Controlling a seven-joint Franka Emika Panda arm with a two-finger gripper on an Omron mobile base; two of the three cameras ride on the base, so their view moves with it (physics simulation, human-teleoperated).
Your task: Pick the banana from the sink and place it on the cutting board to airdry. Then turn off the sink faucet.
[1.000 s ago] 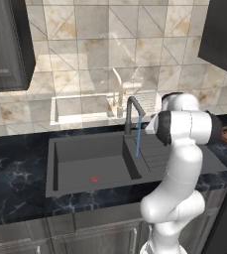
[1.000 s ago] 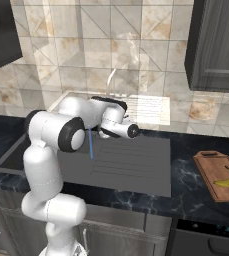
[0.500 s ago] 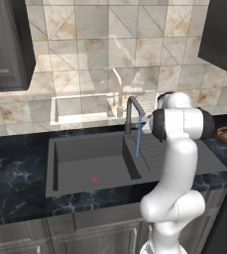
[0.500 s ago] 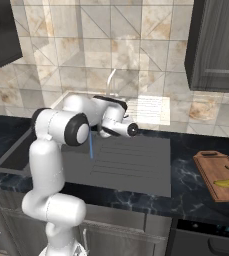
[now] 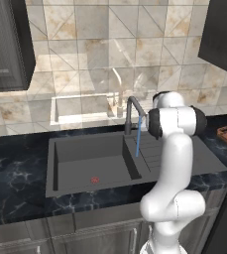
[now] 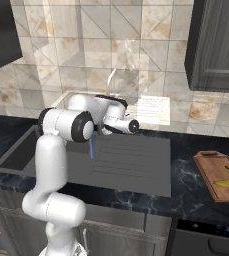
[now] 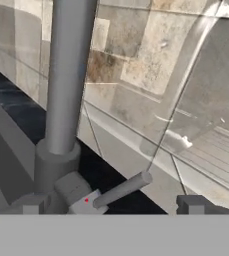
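While the water was seen running in a thin blue stream, the sink (image 5: pixel 85 158) was found at the centre left of the left base view, its basin holding nothing but a red drain ring (image 5: pixel 94 180), which suggested that the picking step was done. Just right of the basin, the sink faucet (image 5: pixel 131 111) was seen rising from the back edge of the dark surface (image 5: pixel 16 163), its spout angled over the ribbed drainboard. Farther right, the white arm was seen bent toward the faucet's base, a posture judged to serve the shutting-off of the water.

In the hand view, the faucet's upright stem was seen at the upper left, and its thin lever (image 7: pixel 123 188) was found at the lower centre, pointing up and to the right. The gripper (image 7: pixel 111 207) was held spread wide, with its fingertips (image 7: pixel 193 204) set on either side of the lever and nothing held between them, evidently so that the lever could be pushed.

At the far right of the right base view, the banana (image 6: pixel 227 178) was seen lying on the cutting board (image 6: pixel 211 167), well apart from the sink, where it was left to dry.
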